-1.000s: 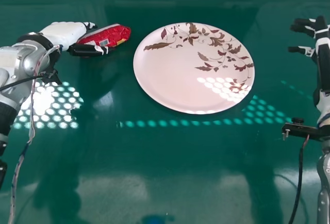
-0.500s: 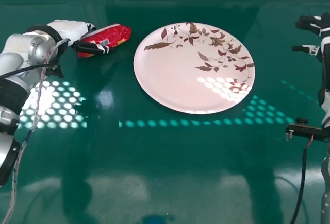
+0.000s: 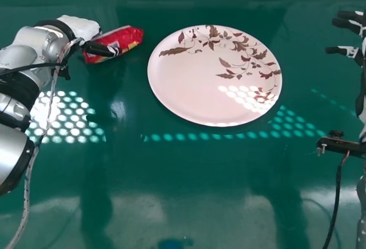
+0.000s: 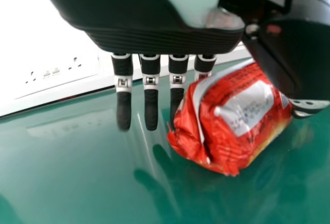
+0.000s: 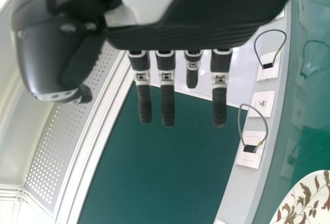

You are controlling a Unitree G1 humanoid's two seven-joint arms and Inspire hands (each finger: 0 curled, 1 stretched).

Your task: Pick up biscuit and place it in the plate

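In the head view, the biscuit packet [image 3: 128, 37] lies on the green table [image 3: 171, 203], left of the plate [image 3: 189, 89] and apart from it. Its long axis slants: one end points near and left, by the left hand [image 3: 80, 27], the other points right and away from the robot, past the plate's far left rim. The left thumb reaches across the packet's near side. At the right edge is the right hand [image 3: 347, 23], open, well apart from the packet

In the left wrist view, the left hand is open, fingers [image 4: 150, 105] straight, the packet between them and the thumb; a crimped end faces away from the thumb

In the right wrist view, the right hand's fingers [image 5: 167, 103] are straight, with part of the plate farther off
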